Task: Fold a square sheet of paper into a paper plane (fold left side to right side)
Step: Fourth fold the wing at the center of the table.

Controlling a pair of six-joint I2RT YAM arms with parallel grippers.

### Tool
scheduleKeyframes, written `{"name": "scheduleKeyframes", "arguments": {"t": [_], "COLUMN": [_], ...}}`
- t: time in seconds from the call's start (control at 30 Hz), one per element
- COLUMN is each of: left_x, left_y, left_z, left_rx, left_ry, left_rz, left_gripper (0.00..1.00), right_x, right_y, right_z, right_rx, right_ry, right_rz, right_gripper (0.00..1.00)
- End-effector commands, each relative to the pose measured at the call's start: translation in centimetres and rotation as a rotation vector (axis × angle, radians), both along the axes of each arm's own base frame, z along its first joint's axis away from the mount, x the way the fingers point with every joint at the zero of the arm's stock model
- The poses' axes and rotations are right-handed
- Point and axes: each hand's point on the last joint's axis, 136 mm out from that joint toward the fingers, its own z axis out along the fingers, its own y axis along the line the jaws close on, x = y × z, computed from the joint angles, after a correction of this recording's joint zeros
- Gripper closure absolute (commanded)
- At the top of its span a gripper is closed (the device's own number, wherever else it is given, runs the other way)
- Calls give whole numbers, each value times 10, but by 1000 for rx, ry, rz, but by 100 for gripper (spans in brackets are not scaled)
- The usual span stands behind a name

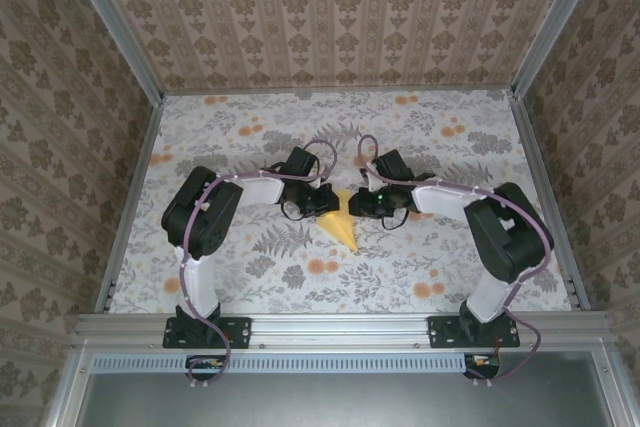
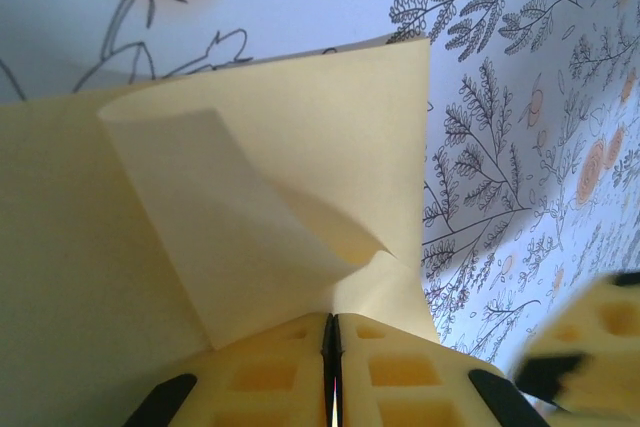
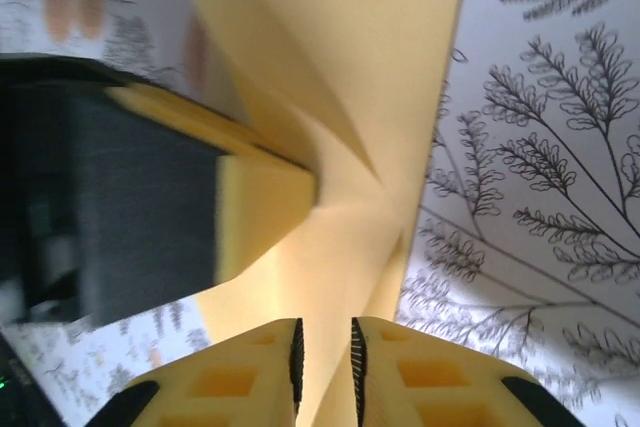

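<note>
The pointed paper plane [image 1: 341, 228] is looking nearly done, left gripper [image 2: 332, 335] pinching it, right gripper [image 3: 325, 339] slightly parted.

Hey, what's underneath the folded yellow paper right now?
Under the paper plane lies the floral-print table, whose pattern shows all around the paper's edges. The patch directly beneath is hidden by the paper itself.

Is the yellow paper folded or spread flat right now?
Folded. The paper plane is a narrow pointed wedge from above, and both wrist views show creased, overlapping layers with one flap lifting off the rest.
</note>
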Motion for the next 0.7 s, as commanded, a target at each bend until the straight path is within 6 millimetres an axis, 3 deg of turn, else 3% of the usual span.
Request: {"name": "scheduleKeyframes", "arguments": {"t": [0.0,0.17,0.3,0.67], "left_x": [-16,-16,-16,-16], "left_y": [26,25,26,26], "left_z": [-36,-34,-34,-34], "left_rx": [123,121,124,127], "left_ry": [60,55,56,53], "left_rz": [10,6,7,5], "left_gripper": [89,89,89,89], "right_x": [-13,-44,-52,-62], "right_y": [0,21,40,32], "right_z": [24,26,17,-26], "right_rx": [29,146,163,69], "right_ry": [-9,82,125,214], "right_rz": [28,92,139,141], "right_gripper": [77,85,85,86]}}
